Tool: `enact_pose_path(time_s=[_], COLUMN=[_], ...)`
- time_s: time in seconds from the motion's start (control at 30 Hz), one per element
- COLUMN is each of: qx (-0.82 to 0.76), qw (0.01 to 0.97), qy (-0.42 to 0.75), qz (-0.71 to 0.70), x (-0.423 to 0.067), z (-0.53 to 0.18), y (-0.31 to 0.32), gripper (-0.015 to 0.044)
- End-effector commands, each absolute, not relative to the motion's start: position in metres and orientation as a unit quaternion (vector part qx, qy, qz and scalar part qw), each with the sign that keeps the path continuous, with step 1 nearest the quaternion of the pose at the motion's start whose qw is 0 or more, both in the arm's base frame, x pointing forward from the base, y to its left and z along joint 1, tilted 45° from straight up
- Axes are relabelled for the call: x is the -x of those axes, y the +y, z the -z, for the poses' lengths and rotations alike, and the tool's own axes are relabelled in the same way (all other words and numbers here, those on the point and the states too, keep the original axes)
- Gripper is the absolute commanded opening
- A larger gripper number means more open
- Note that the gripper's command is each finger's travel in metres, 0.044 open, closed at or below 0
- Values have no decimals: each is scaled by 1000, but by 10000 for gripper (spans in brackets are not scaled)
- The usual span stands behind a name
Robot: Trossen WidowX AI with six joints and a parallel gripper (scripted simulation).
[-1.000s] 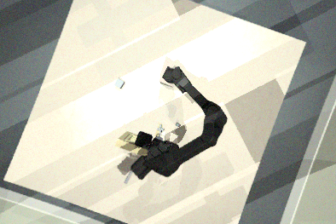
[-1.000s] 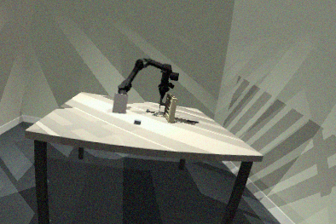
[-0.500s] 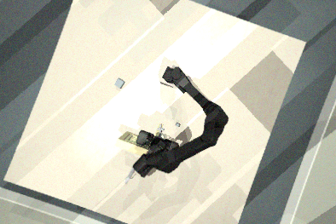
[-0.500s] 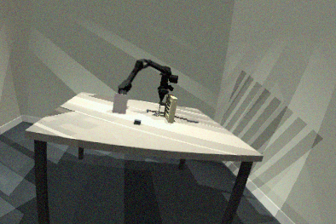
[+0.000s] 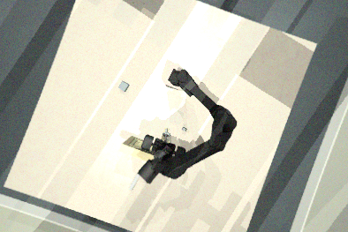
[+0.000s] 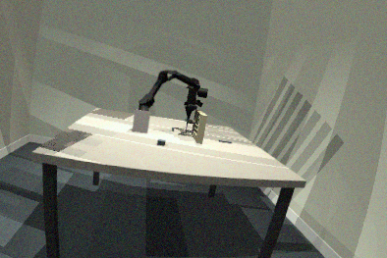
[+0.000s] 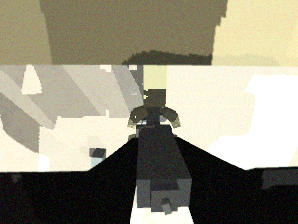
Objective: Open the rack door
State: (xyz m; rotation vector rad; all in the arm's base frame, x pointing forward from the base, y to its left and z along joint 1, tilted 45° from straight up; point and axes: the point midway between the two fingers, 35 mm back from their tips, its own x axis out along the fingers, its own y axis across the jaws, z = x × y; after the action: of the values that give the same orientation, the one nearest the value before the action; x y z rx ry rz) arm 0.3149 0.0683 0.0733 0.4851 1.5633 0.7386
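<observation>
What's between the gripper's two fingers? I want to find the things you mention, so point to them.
The rack door's upright handle (image 7: 163,155), clamped from both sides. The wrist view shows it; nothing else is visible in between.

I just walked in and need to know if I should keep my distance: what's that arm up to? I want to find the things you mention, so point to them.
A black robot arm (image 5: 224,123) (image 6: 169,74) is reaching over the table (image 5: 84,116) (image 6: 162,164) to a small tan rack (image 5: 138,144) (image 6: 199,127). Its gripper (image 6: 189,119) (image 7: 155,143) is closed on a dark upright handle (image 7: 164,160) in front of the rack. The job is to turn that handle and swing the rack's door open. How far the handle has turned is hard to tell from here, and it has not been let go.
</observation>
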Motion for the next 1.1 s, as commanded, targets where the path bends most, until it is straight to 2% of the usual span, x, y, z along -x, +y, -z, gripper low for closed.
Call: enact_pose_path(time_s=[0.0, 0.57, 1.07], qx=[-213, 34, 270], qw=[623, 657, 600], qy=[681, 513, 279], qz=[-321, -551, -699], x=[-315, -314, -314], z=[-73, -73, -73], y=[69, 69, 69], gripper=[13, 13, 13])
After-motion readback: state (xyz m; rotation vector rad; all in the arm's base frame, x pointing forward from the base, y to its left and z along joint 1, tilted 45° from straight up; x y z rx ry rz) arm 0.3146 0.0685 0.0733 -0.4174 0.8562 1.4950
